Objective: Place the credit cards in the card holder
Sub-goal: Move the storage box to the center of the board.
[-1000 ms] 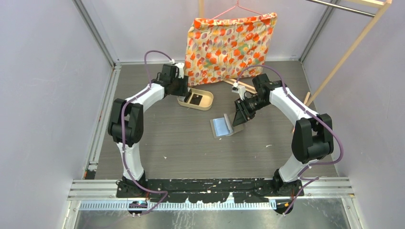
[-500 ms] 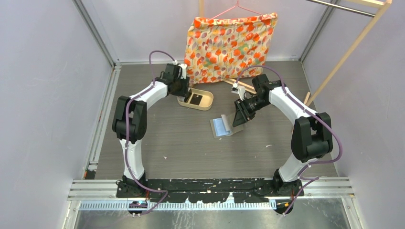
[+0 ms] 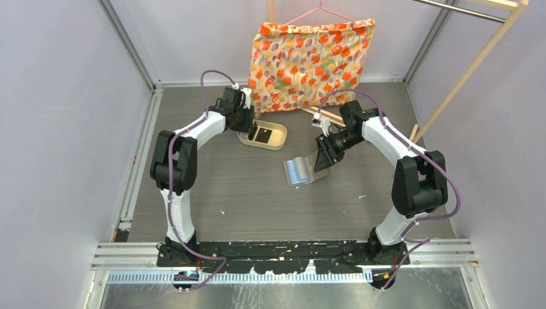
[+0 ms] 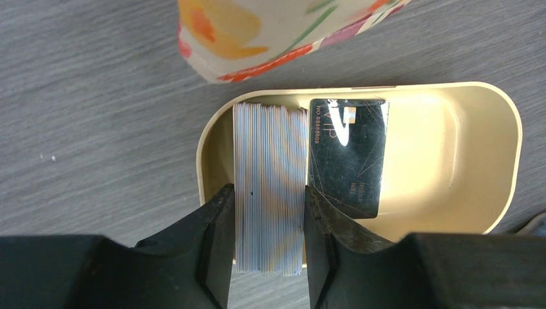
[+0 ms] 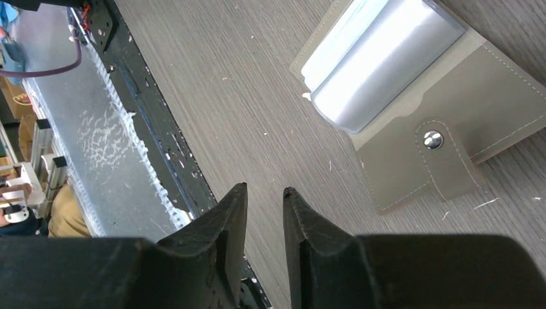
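- Left wrist view: the pale card stack [image 4: 270, 148] sits at one end of the tan tray [image 4: 451, 161], with the black card [image 4: 348, 158] lying flat, touching its side.
- The stack's long axis runs straight out from my wrist, in line with my fingers.
- My left pincer [image 4: 269, 192] is clamped on it, both pads against its long edges with no gap showing.
- In the top view, the card holder [image 3: 301, 171] lies open on the table, toward my right arm and nearer the bases than the tray.
- My right pincer [image 5: 265, 193] hovers just beside the holder, jaws slightly apart and empty, so that arm is nearer.
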Controlling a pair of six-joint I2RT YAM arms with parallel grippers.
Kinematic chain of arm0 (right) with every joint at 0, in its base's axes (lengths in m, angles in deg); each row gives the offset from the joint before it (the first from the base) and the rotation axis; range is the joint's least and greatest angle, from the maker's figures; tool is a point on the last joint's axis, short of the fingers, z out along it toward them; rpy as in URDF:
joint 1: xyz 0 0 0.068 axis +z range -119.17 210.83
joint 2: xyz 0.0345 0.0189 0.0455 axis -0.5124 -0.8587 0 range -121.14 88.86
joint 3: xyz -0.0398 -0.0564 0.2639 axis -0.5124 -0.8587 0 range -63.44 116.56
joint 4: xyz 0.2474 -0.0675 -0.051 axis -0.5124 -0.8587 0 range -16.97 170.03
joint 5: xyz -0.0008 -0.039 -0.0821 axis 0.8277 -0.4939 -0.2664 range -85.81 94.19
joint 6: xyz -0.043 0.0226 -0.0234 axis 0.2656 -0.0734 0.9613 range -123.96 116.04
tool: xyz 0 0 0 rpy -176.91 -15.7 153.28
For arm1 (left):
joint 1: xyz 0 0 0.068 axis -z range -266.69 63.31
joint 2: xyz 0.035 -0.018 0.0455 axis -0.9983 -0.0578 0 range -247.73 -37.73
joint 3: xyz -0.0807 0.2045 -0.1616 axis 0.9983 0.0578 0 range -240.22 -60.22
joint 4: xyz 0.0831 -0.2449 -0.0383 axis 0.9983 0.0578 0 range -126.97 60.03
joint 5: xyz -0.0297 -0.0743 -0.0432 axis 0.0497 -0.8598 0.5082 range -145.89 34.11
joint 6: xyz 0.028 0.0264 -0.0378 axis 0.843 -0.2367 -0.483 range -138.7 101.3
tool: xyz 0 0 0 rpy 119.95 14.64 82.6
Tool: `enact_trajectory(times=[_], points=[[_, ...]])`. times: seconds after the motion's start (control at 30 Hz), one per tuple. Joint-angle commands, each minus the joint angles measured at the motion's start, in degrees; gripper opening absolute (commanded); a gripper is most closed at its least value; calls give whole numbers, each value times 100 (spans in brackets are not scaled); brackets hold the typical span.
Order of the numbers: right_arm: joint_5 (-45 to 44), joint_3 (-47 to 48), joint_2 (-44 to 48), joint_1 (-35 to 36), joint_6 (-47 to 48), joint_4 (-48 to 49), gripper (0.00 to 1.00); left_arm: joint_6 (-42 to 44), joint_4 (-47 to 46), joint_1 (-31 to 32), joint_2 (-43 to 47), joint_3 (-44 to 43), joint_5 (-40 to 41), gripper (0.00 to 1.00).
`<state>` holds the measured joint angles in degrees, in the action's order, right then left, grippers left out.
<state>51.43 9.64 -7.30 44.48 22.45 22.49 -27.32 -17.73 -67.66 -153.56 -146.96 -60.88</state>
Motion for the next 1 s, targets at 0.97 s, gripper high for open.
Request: enact_trajectory(times=[0.97], points=[[145,260,-34,0,208,-220,32,-286,382,189,1841,1709,1238,49]])
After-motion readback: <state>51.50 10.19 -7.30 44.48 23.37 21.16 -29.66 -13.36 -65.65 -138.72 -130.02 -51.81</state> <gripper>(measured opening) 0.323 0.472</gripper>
